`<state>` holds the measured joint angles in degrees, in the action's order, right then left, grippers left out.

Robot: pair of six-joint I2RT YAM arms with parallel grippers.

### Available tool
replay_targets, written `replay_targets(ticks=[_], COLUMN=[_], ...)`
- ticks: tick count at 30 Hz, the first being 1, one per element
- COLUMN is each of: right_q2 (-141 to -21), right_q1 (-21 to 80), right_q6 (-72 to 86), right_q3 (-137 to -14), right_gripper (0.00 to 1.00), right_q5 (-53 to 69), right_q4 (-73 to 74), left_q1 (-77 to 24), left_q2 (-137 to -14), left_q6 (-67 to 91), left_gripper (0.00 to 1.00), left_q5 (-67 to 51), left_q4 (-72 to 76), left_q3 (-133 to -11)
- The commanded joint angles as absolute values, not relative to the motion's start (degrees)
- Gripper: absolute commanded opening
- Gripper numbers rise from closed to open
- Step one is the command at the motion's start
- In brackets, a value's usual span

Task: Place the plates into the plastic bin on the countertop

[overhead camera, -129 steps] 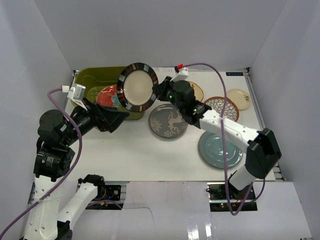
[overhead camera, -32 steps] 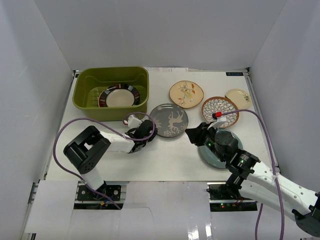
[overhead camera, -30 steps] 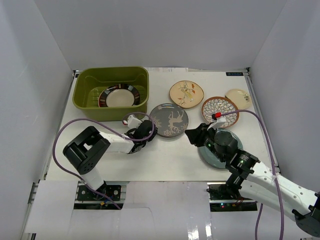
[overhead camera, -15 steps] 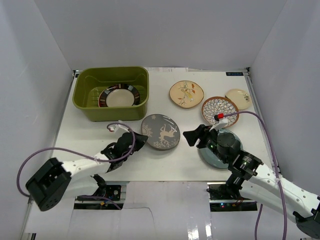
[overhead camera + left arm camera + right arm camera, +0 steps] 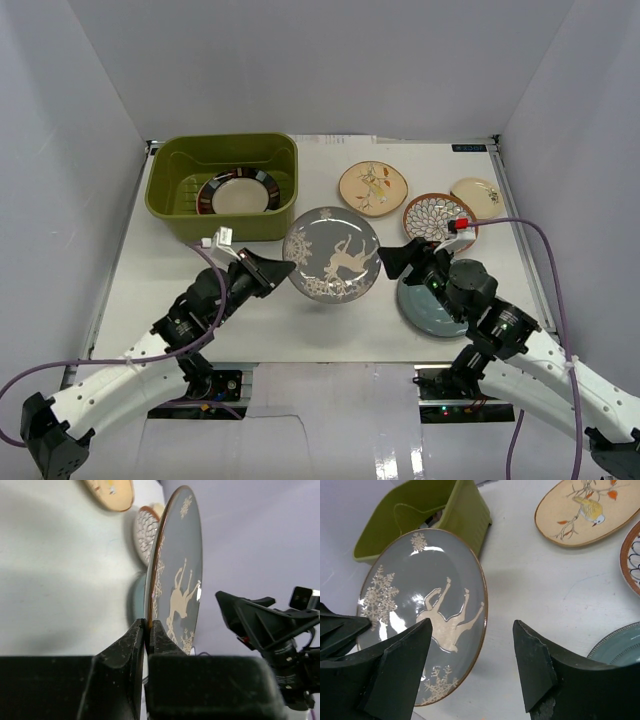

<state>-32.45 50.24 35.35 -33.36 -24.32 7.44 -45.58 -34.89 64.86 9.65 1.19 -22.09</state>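
Observation:
The grey plate with a white deer (image 5: 331, 255) hangs tilted on edge above the countertop (image 5: 300, 320). My left gripper (image 5: 275, 270) is shut on its left rim; in the left wrist view the rim (image 5: 175, 585) sits pinched between the fingers (image 5: 148, 626). My right gripper (image 5: 392, 262) stands open just right of the plate, apart from it, and the plate (image 5: 420, 605) fills the left part of its wrist view. The olive plastic bin (image 5: 170, 190) at the back left holds a dark-rimmed cream plate (image 5: 238, 192).
A tan floral plate (image 5: 372, 188), a brown-white lattice plate (image 5: 440, 212) and a small cream plate (image 5: 477, 197) lie at the back right. A pale blue plate (image 5: 430, 308) lies under my right arm. White walls enclose the countertop.
The left gripper has lifted the grey plate off the countertop, tilting it up on edge. The right gripper has opened wide and moved beside the plate's right edge.

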Motion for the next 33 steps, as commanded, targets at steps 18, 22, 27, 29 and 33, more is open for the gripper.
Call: replay_targets(ticks=[18, 22, 27, 29, 33], right_q2=[-25.4, -26.27, -28.12, -28.56, -29.79], right_q1=[49.92, 49.83, 49.92, 49.83, 49.83], right_q6=[32.78, 32.78, 32.78, 32.96, 32.96], right_q3=[-37.79, -36.39, -34.72, -34.28, -33.67], right_gripper=[0.64, 0.64, 0.64, 0.64, 0.64], right_q5=[-31.64, -31.2, -31.11, -31.2, -31.11], right_q4=[15.2, 15.21, 15.03, 14.94, 14.15], left_q1=[-1.96, 12.54, 16.17, 16.35, 16.35], left_q2=[-60.45, -64.94, -70.66, -72.33, -75.4], left_q6=[59.58, 64.25, 62.94, 62.14, 60.91], left_gripper=[0.0, 0.0, 0.0, 0.0, 0.0], left_q5=[-18.61, -26.79, -28.04, -27.25, -26.54], left_q4=[5.44, 8.17, 6.16, 5.98, 5.18], left_q3=[-61.53, -60.47, -61.43, -60.82, -60.21])
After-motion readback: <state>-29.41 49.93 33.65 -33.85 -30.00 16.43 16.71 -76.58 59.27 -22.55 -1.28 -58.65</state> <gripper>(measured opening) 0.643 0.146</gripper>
